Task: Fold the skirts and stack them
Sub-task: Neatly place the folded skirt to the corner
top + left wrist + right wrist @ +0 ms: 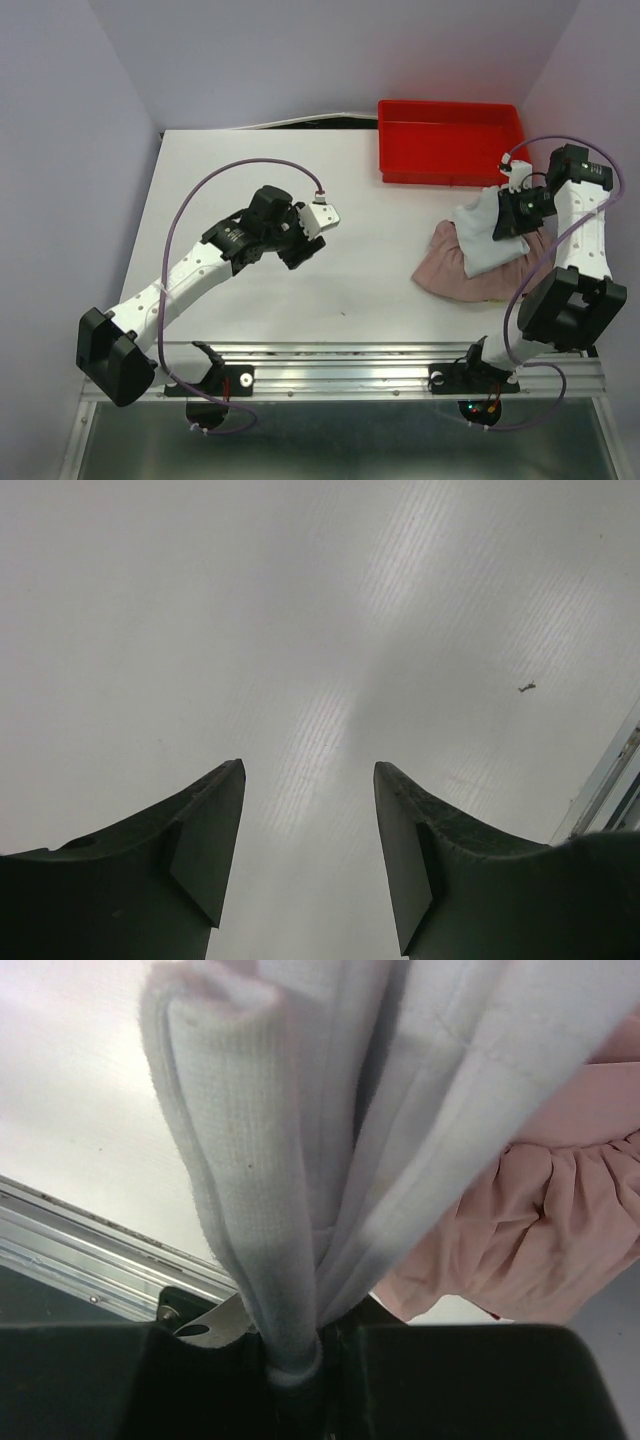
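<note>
You had the pale grey-white skirt [485, 232] [300, 1160] bunched in your right claw [505, 226] [300, 1360]. Its jaws were pinched narrow on a thick fold of the cloth, over the right side of the bench [300, 180]. The skirt's lower part draped onto the dusty pink skirt [462, 275] [540, 1250], which lay spread on the bench beneath it. In the right wrist view, the pink skirt's ruffled hem showed beside the white cloth. A red tray [450, 140] sat just behind both skirts, at the back right of the bench. Your left claw [300, 250] [310, 850] hung well apart from them, over bare bench left of centre. Its jaws stood wide with nothing between them.
</note>
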